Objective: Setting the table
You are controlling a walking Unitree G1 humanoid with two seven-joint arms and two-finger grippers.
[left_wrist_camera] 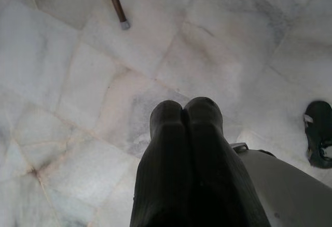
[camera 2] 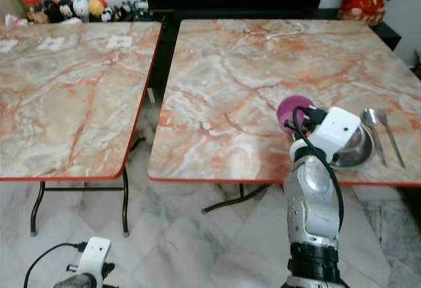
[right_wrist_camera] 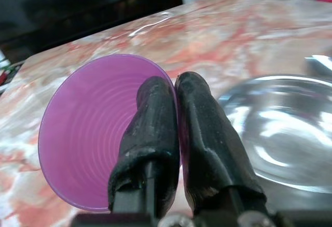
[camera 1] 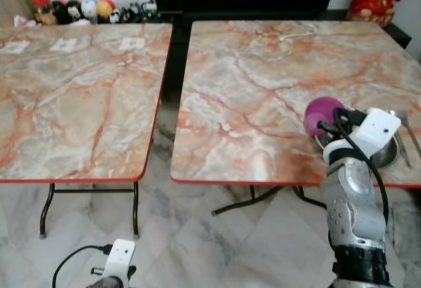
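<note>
Right tool (right_wrist_camera: 176, 89) clenched on rim of purple plastic cup (right_wrist_camera: 91, 128), over near edge of marble-patterned surface (camera 1: 263, 71), beside round steel bowl (right_wrist_camera: 275, 133); left tool (left_wrist_camera: 185, 113) clenched empty above floor.

Even daylight; sharp, mild glare

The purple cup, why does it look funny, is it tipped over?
Yes. The purple plastic cup is tipped on its side, mouth facing the wrist camera, because the right gripper pinches its rim beside the shiny steel bowl on the marble table. Nothing has spilled.
</note>
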